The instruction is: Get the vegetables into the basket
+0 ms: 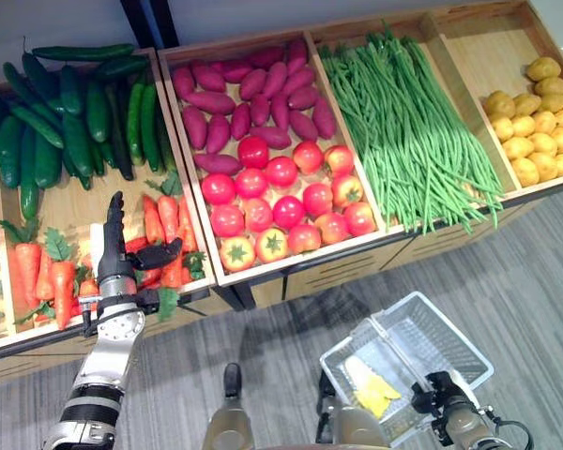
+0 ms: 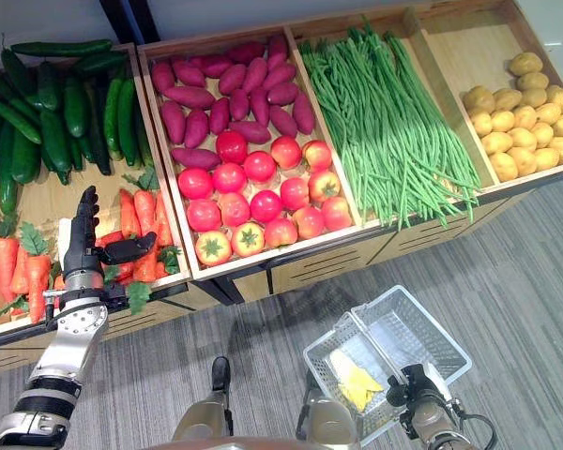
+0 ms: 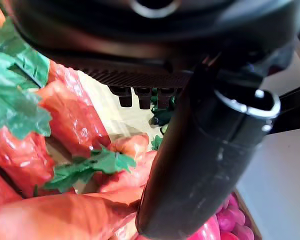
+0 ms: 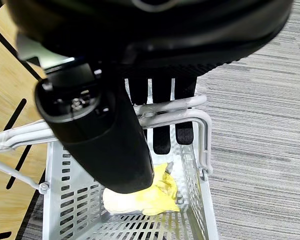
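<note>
- Carrots [image 1: 164,225]: lying in the front compartment at the left end of the produce stand [image 1: 291,272], below the cucumbers [image 1: 75,122]. Judged light, stiff and glossy, likely slippery; grasp mid-body, clear of the leafy tops.
- Left hand [image 1: 113,248]: fingers straight, thumb spread, hovering over the carrots, holding nothing.
- Basket [image 1: 441,342]: hanging from the right hand, containing a yellow item [image 1: 373,386].
- Right hand [image 4: 160,115]: fingers curled round the basket's handle [image 4: 182,110].

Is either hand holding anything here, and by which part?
The right hand is curled round the basket by its handles. The left hand is open over the carrots, holding nothing.
</note>
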You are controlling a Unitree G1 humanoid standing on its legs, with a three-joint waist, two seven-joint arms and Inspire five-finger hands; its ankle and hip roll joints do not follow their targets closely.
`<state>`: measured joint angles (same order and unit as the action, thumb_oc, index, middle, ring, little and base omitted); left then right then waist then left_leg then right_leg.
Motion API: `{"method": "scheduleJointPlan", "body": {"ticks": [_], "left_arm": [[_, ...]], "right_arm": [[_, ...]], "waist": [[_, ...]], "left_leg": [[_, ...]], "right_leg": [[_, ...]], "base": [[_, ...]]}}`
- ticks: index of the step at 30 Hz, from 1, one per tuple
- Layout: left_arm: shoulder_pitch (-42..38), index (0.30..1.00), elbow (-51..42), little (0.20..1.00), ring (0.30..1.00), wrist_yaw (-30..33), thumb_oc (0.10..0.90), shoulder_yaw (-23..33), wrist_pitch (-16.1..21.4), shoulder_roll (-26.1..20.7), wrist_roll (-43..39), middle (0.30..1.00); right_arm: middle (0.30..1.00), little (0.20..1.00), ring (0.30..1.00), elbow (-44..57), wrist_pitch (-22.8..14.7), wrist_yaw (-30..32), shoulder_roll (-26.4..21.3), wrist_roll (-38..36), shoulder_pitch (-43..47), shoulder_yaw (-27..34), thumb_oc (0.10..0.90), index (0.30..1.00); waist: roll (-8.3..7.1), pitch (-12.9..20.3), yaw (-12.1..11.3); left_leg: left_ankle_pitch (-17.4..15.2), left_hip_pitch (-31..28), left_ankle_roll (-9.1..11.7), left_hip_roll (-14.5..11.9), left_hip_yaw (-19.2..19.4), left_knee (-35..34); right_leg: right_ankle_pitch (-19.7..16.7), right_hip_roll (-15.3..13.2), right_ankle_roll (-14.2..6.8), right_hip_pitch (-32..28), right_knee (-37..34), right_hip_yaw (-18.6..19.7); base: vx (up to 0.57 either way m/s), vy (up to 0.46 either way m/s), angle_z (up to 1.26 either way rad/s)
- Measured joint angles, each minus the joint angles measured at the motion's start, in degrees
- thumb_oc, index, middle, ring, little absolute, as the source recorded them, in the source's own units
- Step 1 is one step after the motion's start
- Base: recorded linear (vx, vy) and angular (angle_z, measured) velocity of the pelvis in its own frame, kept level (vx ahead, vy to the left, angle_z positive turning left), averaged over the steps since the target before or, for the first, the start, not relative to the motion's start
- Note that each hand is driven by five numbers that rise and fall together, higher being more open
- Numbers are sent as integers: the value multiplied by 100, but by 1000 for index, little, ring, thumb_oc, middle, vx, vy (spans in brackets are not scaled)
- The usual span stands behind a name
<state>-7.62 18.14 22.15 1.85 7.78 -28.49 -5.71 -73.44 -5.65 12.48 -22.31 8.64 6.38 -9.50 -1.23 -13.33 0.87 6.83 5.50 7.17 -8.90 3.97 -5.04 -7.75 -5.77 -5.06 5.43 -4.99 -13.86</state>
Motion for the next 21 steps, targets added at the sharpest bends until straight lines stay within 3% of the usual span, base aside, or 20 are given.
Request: {"method": "scheduleJointPlan", "body": {"ticks": [4, 12, 13, 14, 15, 17, 21], "left_arm": [[-10, 1000, 26, 1000, 1000, 0, 900, -1, -50, 8, 5, 1000], [-36, 1000, 232, 1000, 1000, 172, 900, 14, -508, 51, 356, 1000], [-85, 871, 239, 871, 871, 195, 808, 19, -597, 40, 490, 871], [-191, 437, 286, 437, 437, 216, 498, 19, -664, 42, 595, 437], [-344, 300, 520, 300, 300, 260, 400, 12, -713, 41, 774, 300], [-784, 300, 1119, 300, 300, 463, 400, 66, -869, 41, 916, 300], [-820, 300, 1119, 300, 300, 532, 400, 173, -922, 22, 904, 300]], "right_arm": [[300, 300, 300, -6, -1, -4, 6, 1, 14, -1, 400, 300], [300, 300, 300, -38, 58, -3, 10, 54, 16, -6, 400, 300], [300, 300, 300, -40, 81, -3, 10, 57, 15, -7, 400, 300], [300, 300, 300, -64, 126, -3, 12, 59, 39, -41, 400, 300], [300, 300, 300, -65, 144, -2, 11, 77, 58, -134, 400, 300], [300, 300, 300, -31, 183, -5, 14, 225, 186, -294, 400, 300], [300, 300, 300, -26, 186, -18, 16, 233, 200, -332, 400, 300]], "waist": [[-36, -21, 10], [-51, -28, 7], [-51, -28, 1], [-51, -27, -5], [-55, -27, 1], [-79, -33, 24], [-124, -52, 27]], "left_leg": [[-1, -3, -1, -5, 28, 0], [-1, -4, -1, -9, 60, 0], [0, -4, 0, -9, 60, 0], [0, -3, -1, -5, 60, 0], [1, 1, -2, 0, 55, 1], [8, 34, -2, -3, 90, 3], [5, 9, -4, -9, 130, 2]], "right_leg": [[-7, 8, 5, 20, 0, 39], [-24, 13, 10, 35, 1, 74], [-29, 13, 12, 35, 1, 76], [-33, 10, 12, 35, 3, 75], [-40, 9, 12, 41, 5, 79], [-65, 13, 9, 100, 4, 122], [-65, 19, 10, 98, 4, 151]], "base": [[9, 3, -5], [0, 1, 0], [-33, 36, 0], [-50, 37, 0], [-58, 29, -5], [-35, 26, -9], [-5, 8, -3]]}}
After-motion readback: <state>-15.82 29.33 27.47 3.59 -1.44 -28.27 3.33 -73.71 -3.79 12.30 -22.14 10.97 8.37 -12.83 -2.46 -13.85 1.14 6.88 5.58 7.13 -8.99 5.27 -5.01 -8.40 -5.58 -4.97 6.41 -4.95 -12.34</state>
